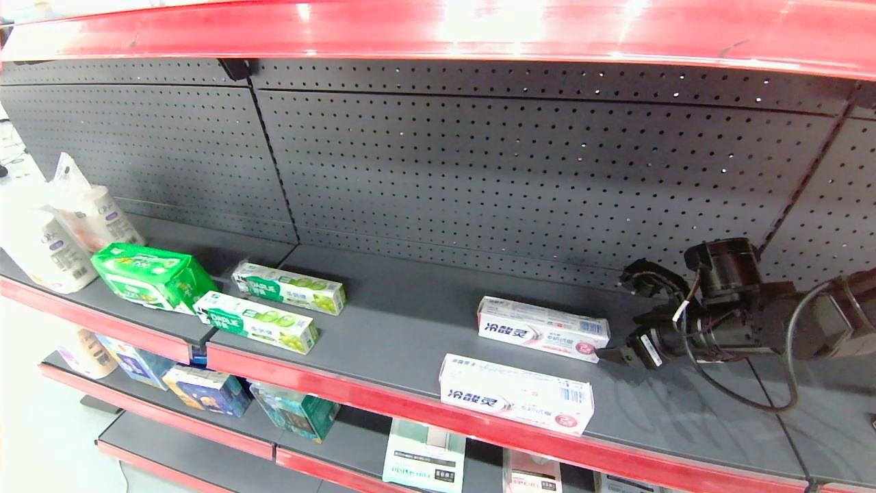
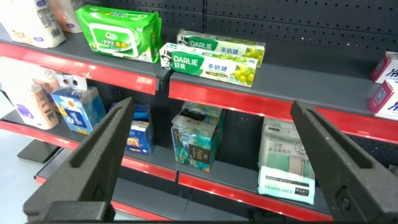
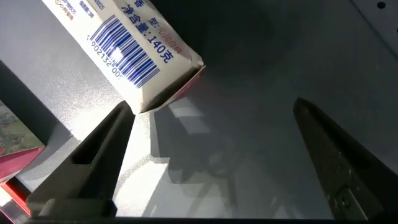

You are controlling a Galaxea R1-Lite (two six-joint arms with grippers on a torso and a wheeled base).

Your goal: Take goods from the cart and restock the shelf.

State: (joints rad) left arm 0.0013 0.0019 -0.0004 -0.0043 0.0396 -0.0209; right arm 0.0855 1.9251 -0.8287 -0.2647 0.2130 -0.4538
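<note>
Right end effector [image 1: 616,316] hangs low over the shelf [image 1: 410,308], toward the shelf's right part, with its jaws spread wide and nothing between them. In the right wrist view the same end effector [image 3: 211,162] frames bare shelf [image 3: 267,87], and one finger [image 3: 93,165] sits just beside the barcoded end of the rear white box [image 3: 124,43]; whether they touch cannot be told.

That rear white box [image 1: 543,329] lies flat at mid-depth on the shelf, its right end nearest the end effector. A front white box [image 1: 517,394] lies flat along the shelf's red front edge [image 1: 328,387], apart from the rear one.

Left end effector [image 2: 211,155] is held out in front of the shelf, facing it, jaws wide apart and empty.

Farther left on the shelf two green boxes lie flat, one [image 1: 256,322] at the front edge and one [image 1: 289,287] behind it. Left of them, on the shelf's next panel, sits a green wipes pack [image 1: 152,274], and beyond it two white plastic-wrapped packs stand near the shelf's left end.

Below the shelf, a lower shelf [image 1: 171,424] carries a teal box [image 1: 294,411], a blue box [image 1: 205,390] and a white-and-green pack [image 1: 424,455].
</note>
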